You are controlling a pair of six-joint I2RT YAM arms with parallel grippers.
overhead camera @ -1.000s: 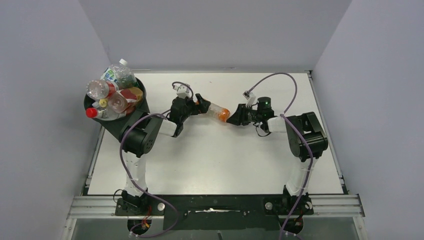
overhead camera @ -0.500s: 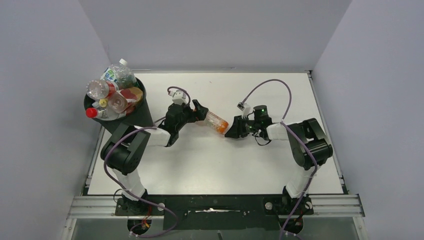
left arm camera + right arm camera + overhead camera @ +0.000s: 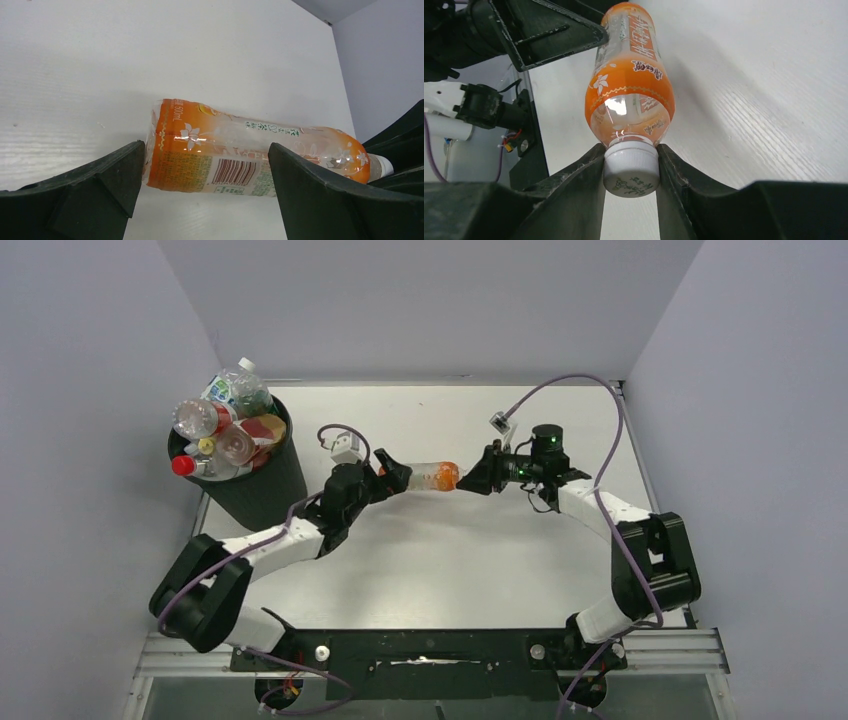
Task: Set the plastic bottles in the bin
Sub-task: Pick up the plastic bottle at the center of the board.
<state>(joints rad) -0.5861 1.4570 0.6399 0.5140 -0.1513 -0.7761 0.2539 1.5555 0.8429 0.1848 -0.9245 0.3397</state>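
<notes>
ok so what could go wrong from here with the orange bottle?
1. Right gripper pinches only the white cap, so the orange-label bottle could pivot or slip.
2. Left gripper is open around the bottle's base end, not gripping; an early release could drop it.
3. The black bin is heaped above its rim with bottles; another may roll off.

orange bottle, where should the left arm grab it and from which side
Take the orange bottle by its straight labelled body near the base, left gripper coming from the base end, fingers straddling it. The right gripper holds the cap, so the neck is taken.
</notes>
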